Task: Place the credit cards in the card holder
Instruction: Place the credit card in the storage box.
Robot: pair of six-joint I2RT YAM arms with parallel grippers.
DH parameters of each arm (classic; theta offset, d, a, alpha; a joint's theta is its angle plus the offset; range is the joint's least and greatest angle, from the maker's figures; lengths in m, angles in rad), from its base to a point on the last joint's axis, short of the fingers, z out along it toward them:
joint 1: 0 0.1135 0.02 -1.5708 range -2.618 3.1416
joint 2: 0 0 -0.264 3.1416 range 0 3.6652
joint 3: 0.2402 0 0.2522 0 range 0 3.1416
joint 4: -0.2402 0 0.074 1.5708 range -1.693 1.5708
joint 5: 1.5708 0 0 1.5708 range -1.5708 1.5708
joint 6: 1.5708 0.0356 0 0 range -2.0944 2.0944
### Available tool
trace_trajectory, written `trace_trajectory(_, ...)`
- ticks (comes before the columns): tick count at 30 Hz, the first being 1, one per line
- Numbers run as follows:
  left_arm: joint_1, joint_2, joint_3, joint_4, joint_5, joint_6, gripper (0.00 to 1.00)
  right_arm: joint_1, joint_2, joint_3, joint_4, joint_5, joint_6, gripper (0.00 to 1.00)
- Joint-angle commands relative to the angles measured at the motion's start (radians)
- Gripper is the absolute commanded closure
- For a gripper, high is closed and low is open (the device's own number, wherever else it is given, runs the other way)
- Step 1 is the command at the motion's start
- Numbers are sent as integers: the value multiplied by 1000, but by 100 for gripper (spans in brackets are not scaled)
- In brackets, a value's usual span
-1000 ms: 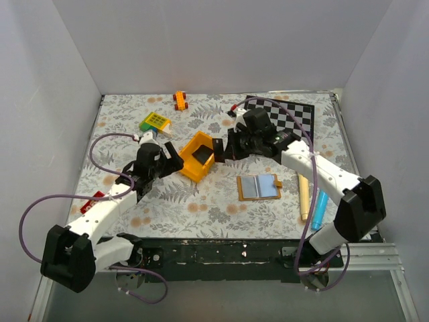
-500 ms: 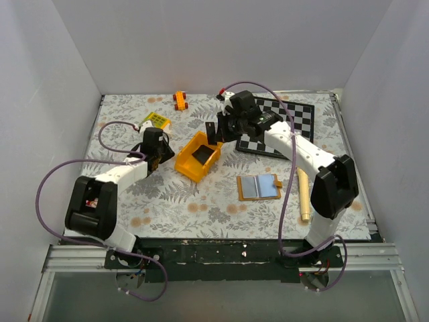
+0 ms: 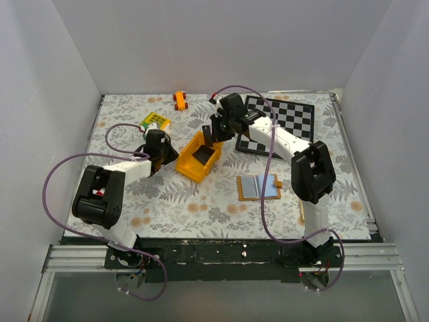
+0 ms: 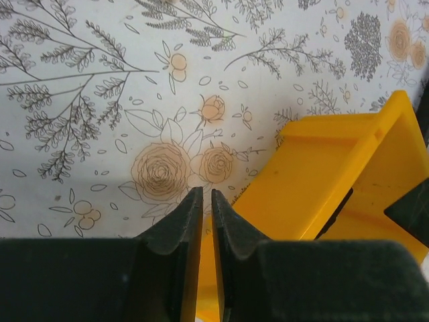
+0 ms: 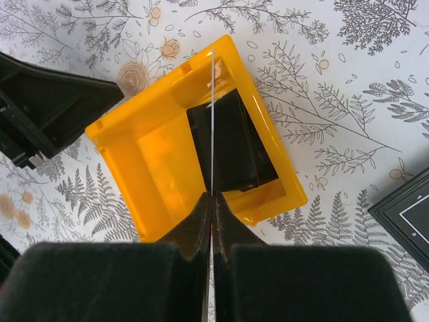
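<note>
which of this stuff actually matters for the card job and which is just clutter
Job: held credit card, edge-on in the right claw; black credit card in the yellow bin; open card holder.
Lying about: chequered board; orange toy car; green-yellow block.

Left pincer (image 4: 207,198): wide apart a second ago, now narrowed to a slit, seemingly nipping the yellow bin (image 3: 190,166) rim. Left arm has lowered. Right pincer (image 5: 212,201) comes down, its credit card (image 5: 212,121) now edge-on above the bin.
</note>
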Motion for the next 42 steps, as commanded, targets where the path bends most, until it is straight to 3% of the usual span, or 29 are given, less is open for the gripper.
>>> trace_trajectory(1,-21,-57,-38,49,55,0,89,2,16,50,48,8,-28,99)
trace_trajectory(14,-124,-103,-125,51,35,-49,89,2,62,111,-13,-9,-110,99)
trace_trajectory(25,-122,-273,-161,-44,-2,-30,87,7,-82,10,-162,-44,-432,99)
trace_trajectory(32,-122,-328,-162,-64,7,-27,86,27,-12,111,-276,54,-641,99)
trace_trajectory(42,-119,-394,-147,-148,-4,-4,85,42,40,184,-291,95,-808,99)
